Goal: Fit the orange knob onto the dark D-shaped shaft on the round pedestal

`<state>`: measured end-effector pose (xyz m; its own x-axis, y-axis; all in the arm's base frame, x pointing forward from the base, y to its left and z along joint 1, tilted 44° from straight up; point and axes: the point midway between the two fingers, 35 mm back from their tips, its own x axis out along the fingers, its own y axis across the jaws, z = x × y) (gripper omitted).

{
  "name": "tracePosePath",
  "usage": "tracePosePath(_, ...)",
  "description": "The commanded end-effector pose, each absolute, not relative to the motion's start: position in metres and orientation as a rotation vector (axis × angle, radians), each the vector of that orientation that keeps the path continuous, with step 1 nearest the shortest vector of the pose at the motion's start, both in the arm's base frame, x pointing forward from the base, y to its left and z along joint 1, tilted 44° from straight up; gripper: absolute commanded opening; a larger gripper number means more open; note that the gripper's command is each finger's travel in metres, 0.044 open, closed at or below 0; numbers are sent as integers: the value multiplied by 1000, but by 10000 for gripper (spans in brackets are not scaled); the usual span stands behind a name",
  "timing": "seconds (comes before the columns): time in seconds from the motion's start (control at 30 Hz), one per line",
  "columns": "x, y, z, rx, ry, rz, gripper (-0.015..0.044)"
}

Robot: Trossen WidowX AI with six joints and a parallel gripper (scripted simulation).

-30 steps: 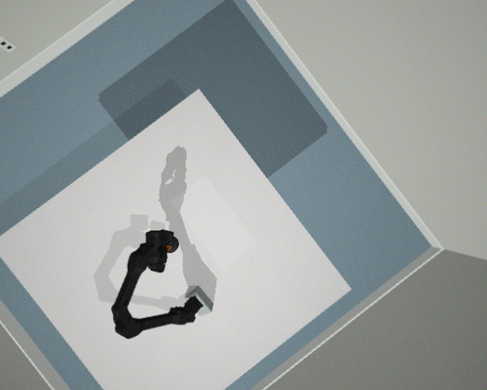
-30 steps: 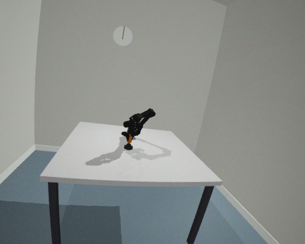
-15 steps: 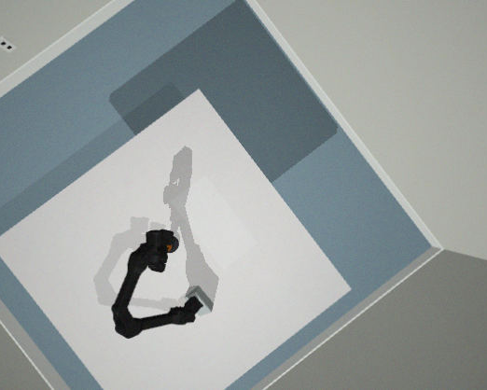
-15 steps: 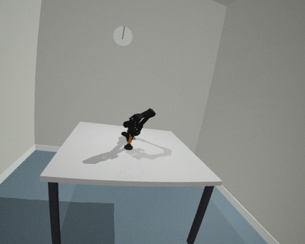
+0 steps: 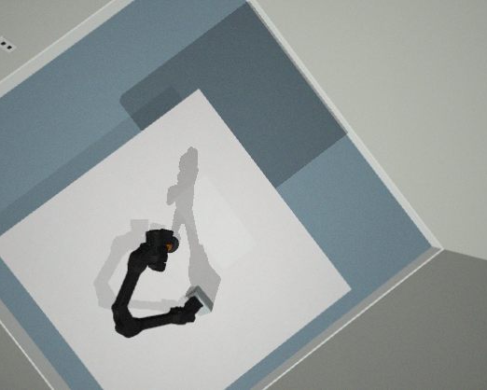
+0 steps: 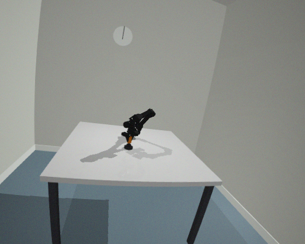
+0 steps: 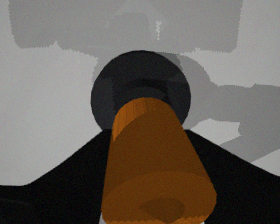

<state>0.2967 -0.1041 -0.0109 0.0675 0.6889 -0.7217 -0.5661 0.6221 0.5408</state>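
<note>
My gripper (image 7: 147,136) (image 5: 167,246) (image 6: 131,138) is shut on the orange knob (image 7: 157,169) (image 5: 170,247) (image 6: 130,139). In the wrist view the knob stands between the two black fingers, with its far end over the dark round pedestal (image 7: 140,92) (image 6: 128,146). A dark stub of the shaft (image 7: 145,90) shows just beyond the knob's far end. I cannot see the shaft's flat side. In the exterior view the knob sits tilted just above the pedestal, on the white table (image 6: 153,169) (image 5: 264,280).
The arm's base (image 5: 199,299) stands on the table near the pedestal. The arm's elbow (image 5: 126,324) reaches out to the side. The table edges are far from the gripper.
</note>
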Motion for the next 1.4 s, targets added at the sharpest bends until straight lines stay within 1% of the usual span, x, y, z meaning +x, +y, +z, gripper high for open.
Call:
tracePosePath(0.0, 297, -104, -11, 117, 1158, 956, 0)
tracePosePath(1.37, 295, -107, -7, 112, 1155, 960, 0)
